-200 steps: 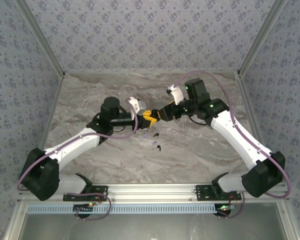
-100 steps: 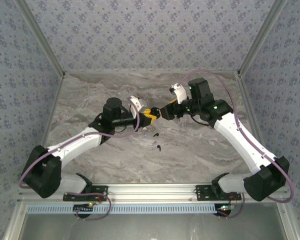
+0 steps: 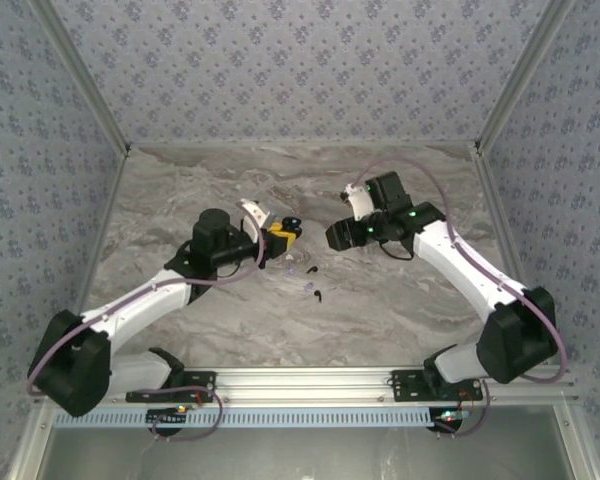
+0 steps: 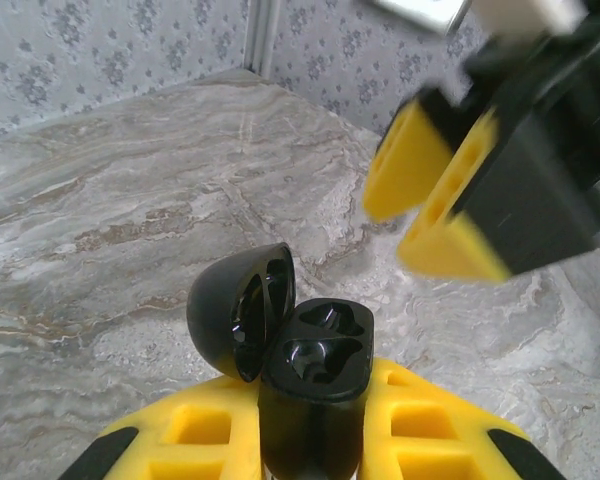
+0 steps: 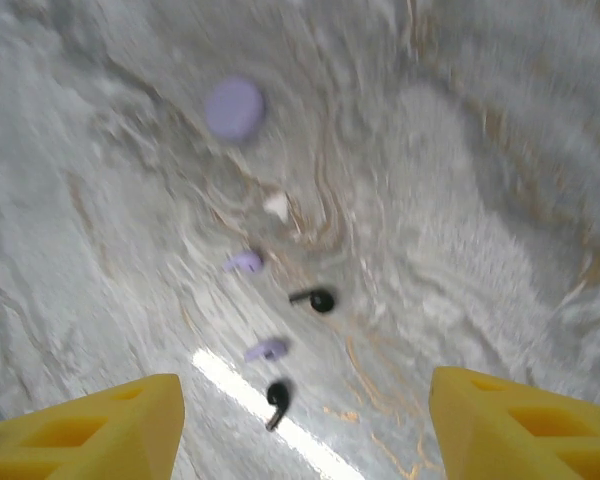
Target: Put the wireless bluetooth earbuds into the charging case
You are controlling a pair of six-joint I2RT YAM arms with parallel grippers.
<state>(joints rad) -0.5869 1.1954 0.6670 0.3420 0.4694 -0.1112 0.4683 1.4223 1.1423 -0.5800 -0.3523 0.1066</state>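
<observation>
Right wrist: two black stemmed earbuds point(image 5: 315, 299) point(image 5: 276, 397), two pale purple earbuds point(image 5: 245, 262) point(image 5: 268, 350), one round purple case point(image 5: 233, 107) counted on surface point(image 5: 460, 200). Open black case point(image 4: 315, 370) clamped by left gripper point(image 4: 315, 440); right gripper point(image 5: 305, 385) spread apart.

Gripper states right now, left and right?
Left gripper: shut on the black charging case.
Right gripper: open, holding nothing.

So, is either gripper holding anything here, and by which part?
The left gripper clamps the black charging case by its lower body, lid open; the right gripper holds nothing.
</observation>
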